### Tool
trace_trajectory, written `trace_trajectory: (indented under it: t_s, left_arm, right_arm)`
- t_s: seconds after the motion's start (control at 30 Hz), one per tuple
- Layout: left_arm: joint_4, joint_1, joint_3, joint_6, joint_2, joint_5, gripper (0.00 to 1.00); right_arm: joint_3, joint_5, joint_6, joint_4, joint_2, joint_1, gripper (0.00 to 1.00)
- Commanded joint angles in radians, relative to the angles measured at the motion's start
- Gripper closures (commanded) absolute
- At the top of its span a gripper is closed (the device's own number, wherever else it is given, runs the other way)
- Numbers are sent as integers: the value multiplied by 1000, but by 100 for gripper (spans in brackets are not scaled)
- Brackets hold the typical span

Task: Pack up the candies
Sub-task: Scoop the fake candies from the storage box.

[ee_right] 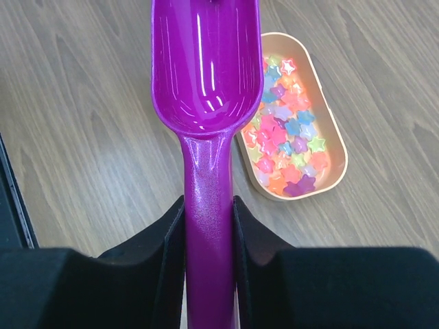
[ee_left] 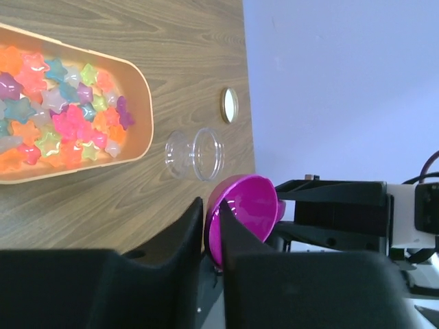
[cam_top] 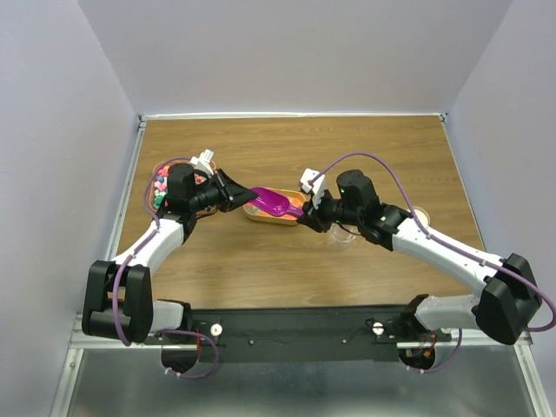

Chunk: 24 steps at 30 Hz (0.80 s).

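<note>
Near the tray (ee_left: pixel 145 103), left gripper (ee_left: pixel 214 233) and right gripper (ee_right: pixel 209 226) both pinch 1 empty scoop (ee_right: pixel 206 68); candies (ee_left: pixel 62 110) unscooped; jar (ee_left: pixel 195 154) empty; packing barely begun.

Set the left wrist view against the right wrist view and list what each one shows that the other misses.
Only the left wrist view: a clear jar and a gold lid lying apart from it near the table's far edge. Only the right wrist view: the handle of the magenta scoop clamped in the right gripper jaws, and most of its bowl, empty. Both: the scoop, a peach tray holding star-shaped candies, and the wooden table.
</note>
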Motion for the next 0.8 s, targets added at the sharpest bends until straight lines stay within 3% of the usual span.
trace_trajectory:
  t_s: [0.0,0.13,0.3,0.5,0.77]
  left_arm:
    - [-131,15,66,89,17,-50,65]
    - [-280,21,184,336,38,-171,32]
    - [-505,18,360,599,112,-439,32]
    - [-559,-34,414,745,188,-646,37]
    - [-567,-129,446,801,331,-674,37]
  right_arm:
    - [-2,22,21,-24,-32,3,99]
    - [44,111,6,-122,-9,3,99]
    - [117,206,-25,-278,37,3,99]
    - [222,305,-99,-432,102,-5,99]
    - [332,248,-280,-585,197,-95,99]
